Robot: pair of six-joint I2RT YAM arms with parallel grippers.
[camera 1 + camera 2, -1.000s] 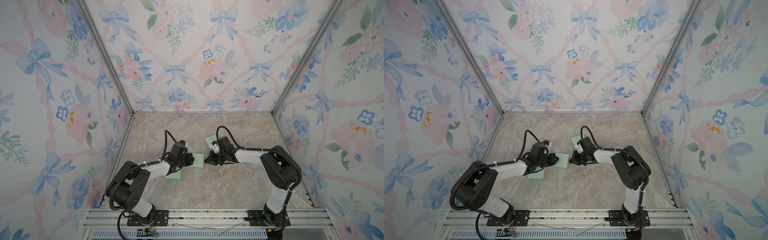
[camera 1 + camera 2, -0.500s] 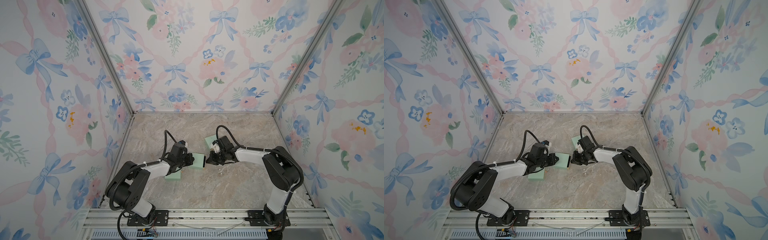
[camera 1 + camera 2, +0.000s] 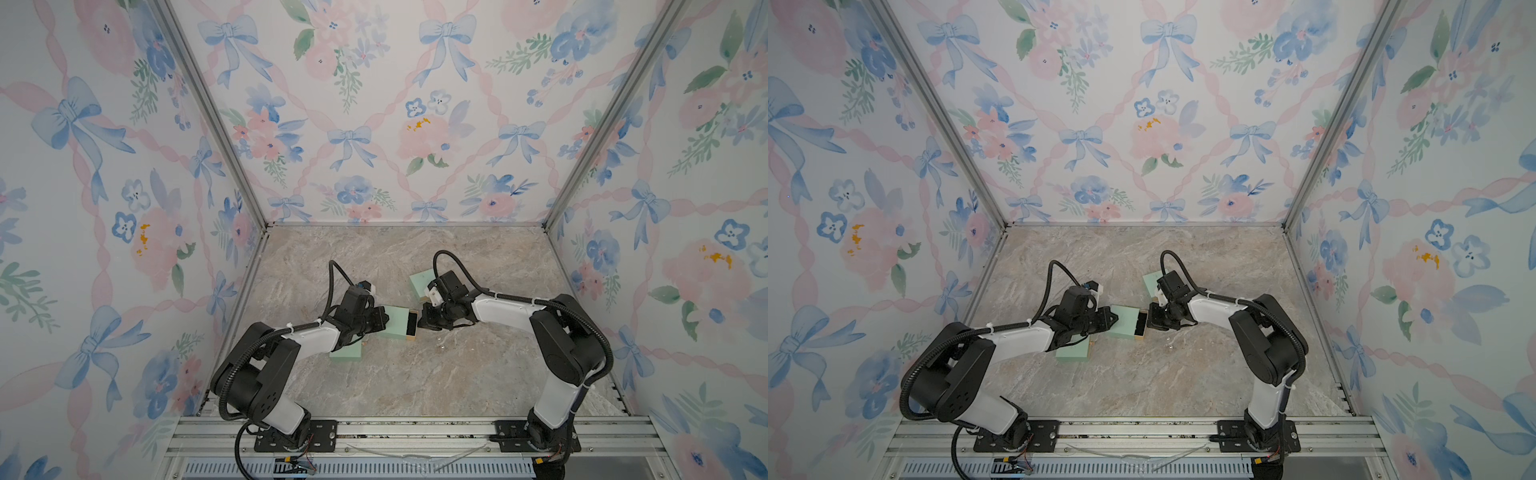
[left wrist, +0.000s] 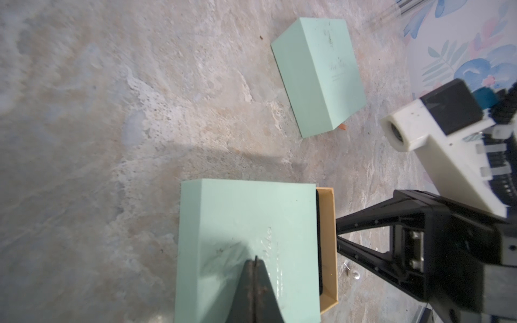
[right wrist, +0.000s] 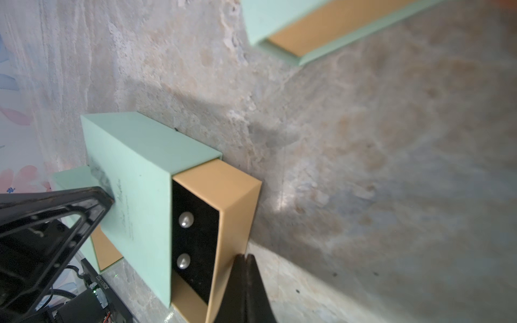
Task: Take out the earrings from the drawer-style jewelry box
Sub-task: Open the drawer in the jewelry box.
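Table edges: the marble table (image 3: 415,386) is shut in by floral walls on three sides. An aluminium rail (image 3: 415,432) runs along the near edge and carries both arm bases.
Open room: there is broad bare marble behind the boxes up to the back wall, and more between the boxes and the rail. The middle is crowded, since both arms meet there.
Box: the jewelry box (image 3: 392,326) lies flat at mid-table. It has a mint sleeve, and its tan drawer (image 5: 237,195) is pulled partway out toward the right arm.
Task items: the earrings (image 5: 186,219) are two pearl studs. They sit side by side on the drawer's black lining, just clear of the sleeve's edge.
Stray item: a loose bead (image 4: 439,275), small and pale, lies on the marble near the right arm, apart from the drawer.
Other boxes: a second mint box (image 3: 347,353) sits under the left forearm, close beside the central one. A third mint box (image 3: 422,282) sits behind the right wrist.
Left tool: the left gripper (image 4: 255,258) has its fingers pressed together. The tips bear on the top of the sleeve and nothing is pinched.
Right tool: the right gripper (image 5: 246,256) has its fingers pressed together. The tips grip the drawer at its front wall and are pulling it out.
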